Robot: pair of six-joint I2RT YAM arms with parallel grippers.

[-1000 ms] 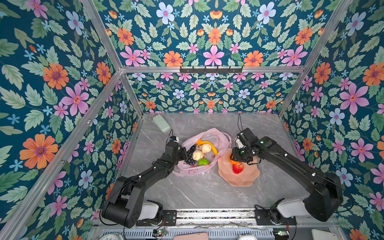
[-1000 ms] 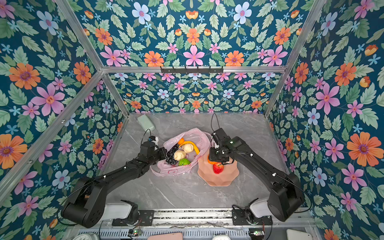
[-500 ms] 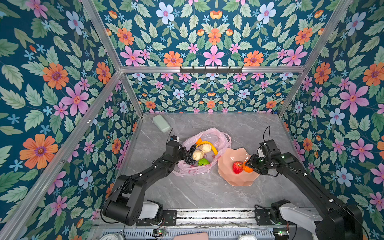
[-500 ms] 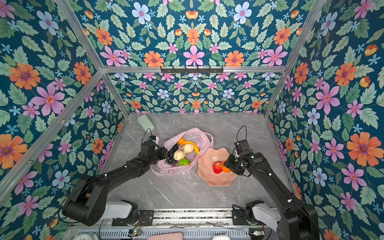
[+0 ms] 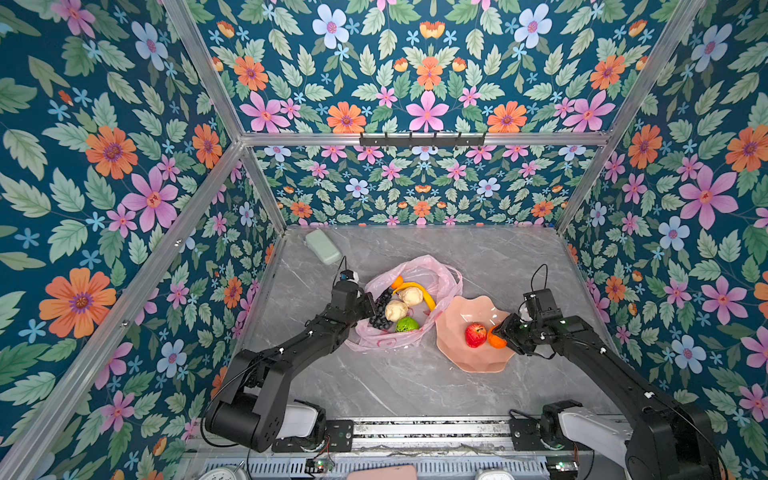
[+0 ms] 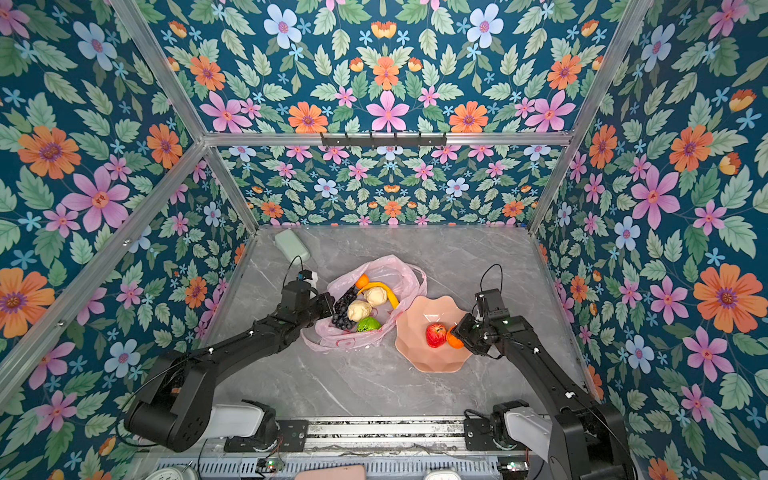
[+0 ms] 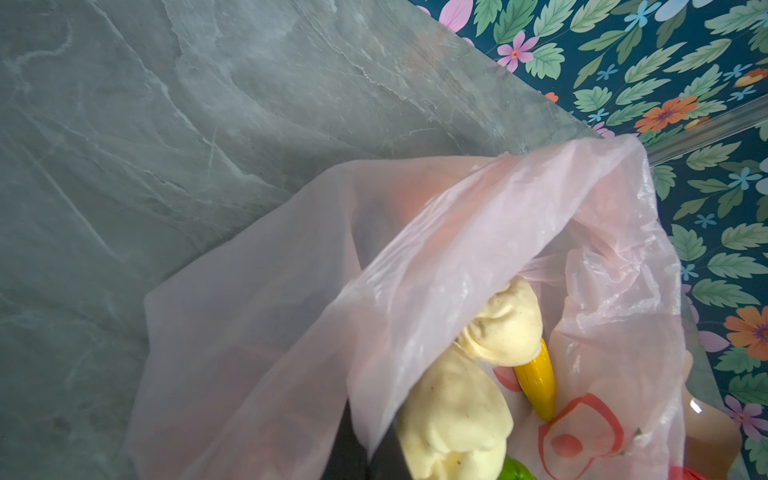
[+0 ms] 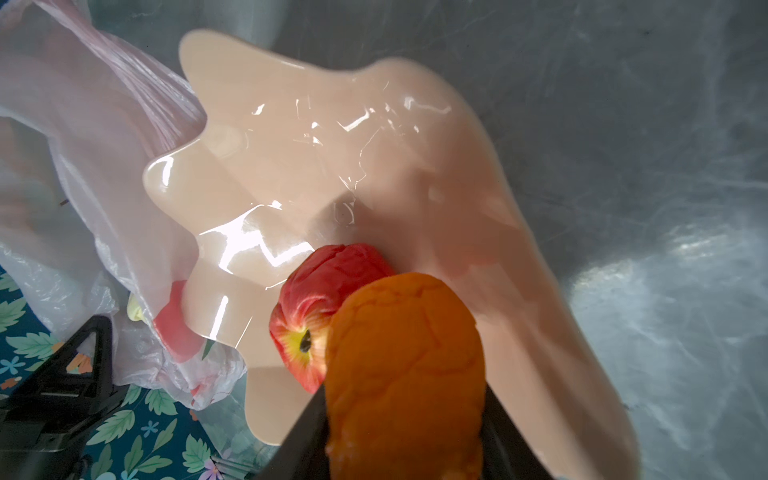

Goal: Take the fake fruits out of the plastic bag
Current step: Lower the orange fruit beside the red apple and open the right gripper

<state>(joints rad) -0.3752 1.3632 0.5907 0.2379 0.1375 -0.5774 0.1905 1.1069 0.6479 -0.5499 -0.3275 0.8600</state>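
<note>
Apple [image 5: 475, 335] in bowl [image 5: 465, 309] flanks orange [image 5: 496, 338] clasped by right fingers [image 8: 303, 444]; left fingers [image 7: 345, 453] pinch bag [image 5: 432, 270].

Lab test booth: floral-papered walls [image 5: 124, 166], aluminium frame [image 5: 291, 139], grey marble tabletop [image 5: 415, 390].

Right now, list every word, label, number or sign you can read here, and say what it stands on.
No readable text in any view.
Bag: only a red fruit print, no letters.
Bowl: a small mark near its centre, too blurred to read.
White dial at the front edge: cut off, too small to read.
</note>
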